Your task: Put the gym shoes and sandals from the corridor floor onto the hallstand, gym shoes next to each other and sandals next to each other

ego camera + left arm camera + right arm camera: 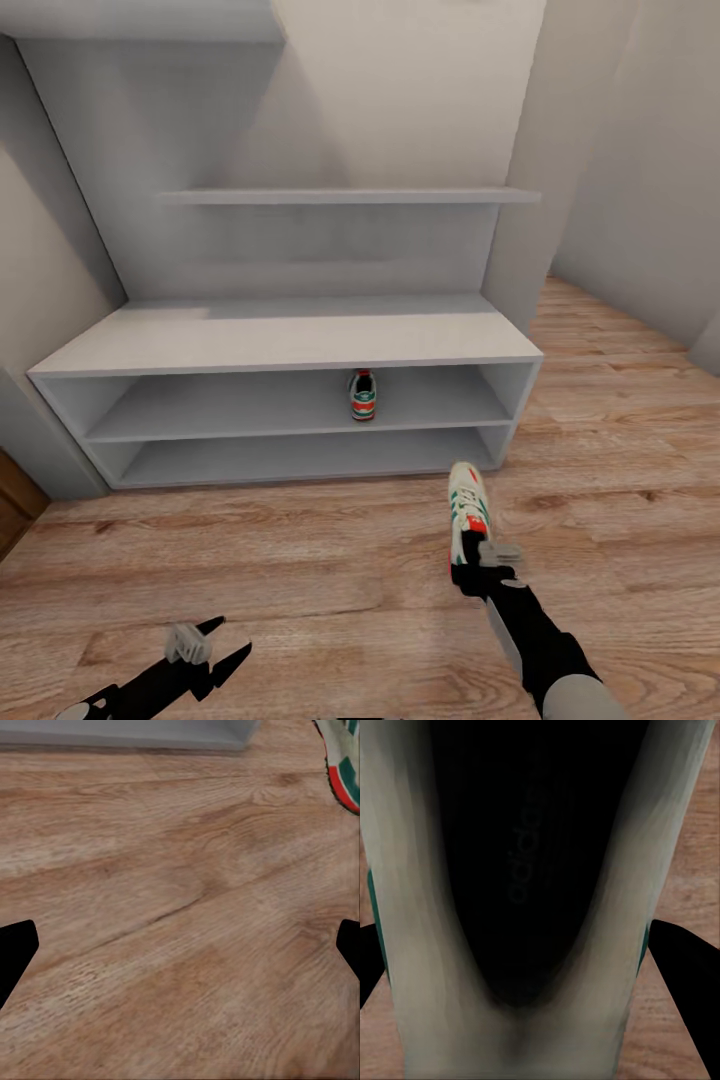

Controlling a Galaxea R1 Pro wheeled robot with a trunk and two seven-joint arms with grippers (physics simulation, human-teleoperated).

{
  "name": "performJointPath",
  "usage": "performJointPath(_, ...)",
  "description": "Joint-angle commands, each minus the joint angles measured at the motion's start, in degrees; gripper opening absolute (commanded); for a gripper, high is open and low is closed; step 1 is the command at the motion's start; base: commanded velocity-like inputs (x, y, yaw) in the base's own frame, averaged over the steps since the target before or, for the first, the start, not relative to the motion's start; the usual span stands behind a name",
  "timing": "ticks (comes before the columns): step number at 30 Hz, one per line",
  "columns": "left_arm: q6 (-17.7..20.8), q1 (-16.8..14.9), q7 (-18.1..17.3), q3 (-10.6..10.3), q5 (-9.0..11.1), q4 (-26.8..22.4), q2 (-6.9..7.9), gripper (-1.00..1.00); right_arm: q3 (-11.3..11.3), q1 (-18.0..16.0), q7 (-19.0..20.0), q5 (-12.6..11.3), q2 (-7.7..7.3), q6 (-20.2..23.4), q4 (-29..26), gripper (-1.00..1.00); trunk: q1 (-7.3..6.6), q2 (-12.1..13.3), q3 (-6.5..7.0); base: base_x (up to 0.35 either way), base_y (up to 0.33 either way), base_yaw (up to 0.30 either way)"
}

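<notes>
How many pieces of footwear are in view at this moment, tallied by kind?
Cream-white lace-up gym shoes with green stripes: 2, one in the pale grey hallstand's upper compartment, one held by the right gripper above the wood-plank floor.
Dark-brown sandals: 0.
Total: 2.

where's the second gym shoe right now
Head view: the second gym shoe is held at its heel by the right gripper, above the floor before the hallstand's right end.

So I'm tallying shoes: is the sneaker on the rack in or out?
In: the sneaker stands on the rack's upper open shelf, under its top, heel facing out.
</notes>
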Motion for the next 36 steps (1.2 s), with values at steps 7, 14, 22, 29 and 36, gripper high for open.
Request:
performJointPath(7, -0.37, -0.05, -2.57, 0.43, -0.62, 0.04, -0.03, 1.0, -0.22, -5.3, -6.57, 0.84, 3.75, 4.31, -0.13, -1.0, -0.01, -0.02, -0.05, 0.0, 0.0, 0.0)
performJointPath(14, -0.3, -0.05, -2.84, -0.09, -0.99, 0.08, -0.15, 1.0, -0.15, -8.24, -8.56, 0.79, 4.89, 5.5, -0.27, -1.0, -0.01, -0.02, -0.05, 0.0, 0.0, 0.0)
performJointPath(22, -0.21, -0.05, -2.61, -0.55, -1.37, 0.9, -0.36, 1.0, -0.11, -8.6, -8.7, 0.77, 5.07, 5.52, -0.15, -1.0, -0.01, -0.02, -0.05, 0.0, 0.0, 0.0)
performJointPath(29, -0.14, 0.19, -2.44, -0.5, -1.38, 0.96, -0.37, 1.0, -0.06, -8.6, -8.78, 0.77, 5.07, 5.49, -0.1, -1.0, -0.01, -0.02, -0.05, 0.0, 0.0, 0.0)
performJointPath(36, -0.13, 0.44, -2.35, -0.48, -1.38, 0.96, -0.3, 1.0, -0.01, -8.6, -8.87, 0.77, 5.14, 5.49, 0.23, -1.0, -0.01, -0.02, -0.35, 0.0, 0.0, 0.086)
